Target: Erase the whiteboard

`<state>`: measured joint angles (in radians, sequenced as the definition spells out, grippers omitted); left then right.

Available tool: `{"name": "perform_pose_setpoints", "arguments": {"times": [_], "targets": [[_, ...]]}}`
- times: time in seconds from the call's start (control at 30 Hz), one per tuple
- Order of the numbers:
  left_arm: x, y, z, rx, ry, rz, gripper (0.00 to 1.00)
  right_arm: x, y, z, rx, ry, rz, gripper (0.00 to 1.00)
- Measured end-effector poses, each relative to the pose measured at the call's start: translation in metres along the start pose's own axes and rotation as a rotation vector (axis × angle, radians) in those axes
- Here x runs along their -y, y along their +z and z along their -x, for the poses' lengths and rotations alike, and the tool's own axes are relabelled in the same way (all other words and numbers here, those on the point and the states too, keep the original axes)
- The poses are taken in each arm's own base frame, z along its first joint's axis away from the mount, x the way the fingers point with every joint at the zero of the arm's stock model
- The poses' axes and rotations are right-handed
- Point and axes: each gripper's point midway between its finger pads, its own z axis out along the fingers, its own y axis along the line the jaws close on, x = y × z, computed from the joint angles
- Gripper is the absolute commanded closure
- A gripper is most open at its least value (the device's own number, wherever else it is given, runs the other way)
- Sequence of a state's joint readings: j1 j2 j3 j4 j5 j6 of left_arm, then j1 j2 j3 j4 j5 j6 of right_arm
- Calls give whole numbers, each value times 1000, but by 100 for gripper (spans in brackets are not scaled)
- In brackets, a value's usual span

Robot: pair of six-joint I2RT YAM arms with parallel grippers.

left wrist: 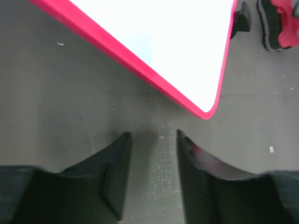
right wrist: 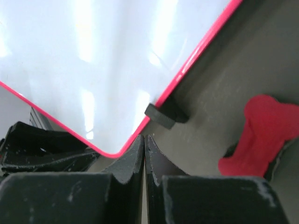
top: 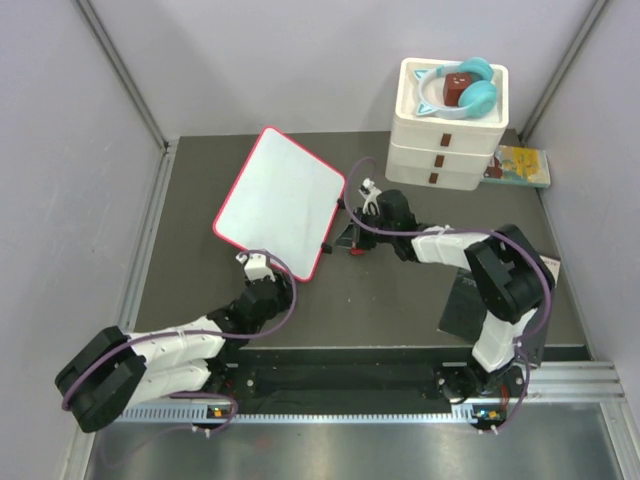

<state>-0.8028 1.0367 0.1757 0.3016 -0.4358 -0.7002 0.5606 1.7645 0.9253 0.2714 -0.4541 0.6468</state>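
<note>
1. Dark grey bench (top: 190, 190) fills our view, with both arms reaching out over it.
2. The whiteboard (top: 282, 200) lies on the bench's far-left part, turned askew, a pink-red rim around a clean white face.
3. A white drawer stack (top: 450, 140) stands in the far right corner with teal headphones (top: 470, 90) on top, well apart from the board.
4. The left fingers (left wrist: 153, 140) hang just short of the board's near corner. They are parted, and we see only bare bench between them.
5. The right fingers (right wrist: 144, 140) are pressed tight together at the board's right edge, and we see nothing gripped.
6. A red bone-shaped piece (right wrist: 261, 137) sits near that edge.
7. A small black block (right wrist: 164, 114) sits against the rim.
</note>
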Motion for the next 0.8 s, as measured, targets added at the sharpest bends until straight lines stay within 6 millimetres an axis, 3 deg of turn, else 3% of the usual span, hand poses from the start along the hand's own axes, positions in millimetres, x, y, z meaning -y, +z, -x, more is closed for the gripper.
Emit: {"name": "perform_pose_setpoints", "arguments": {"times": [0.1, 0.2, 0.33, 0.5, 0.8], "targets": [[-3, 1, -1, -6, 10, 21, 87, -1, 14, 6, -3, -6, 3, 100], [-3, 4, 0, -14, 26, 41, 100, 9, 25, 3, -14, 3, -19, 100], [-3, 7, 0, -19, 42, 53, 100, 24, 36, -3, -35, 12, -55, 100], [-8, 10, -3, -26, 55, 86, 100, 25, 44, 3, -24, 6, -55, 100], [-3, 26, 1, -35, 75, 134, 100, 35, 50, -6, -49, 20, -74, 100]]}}
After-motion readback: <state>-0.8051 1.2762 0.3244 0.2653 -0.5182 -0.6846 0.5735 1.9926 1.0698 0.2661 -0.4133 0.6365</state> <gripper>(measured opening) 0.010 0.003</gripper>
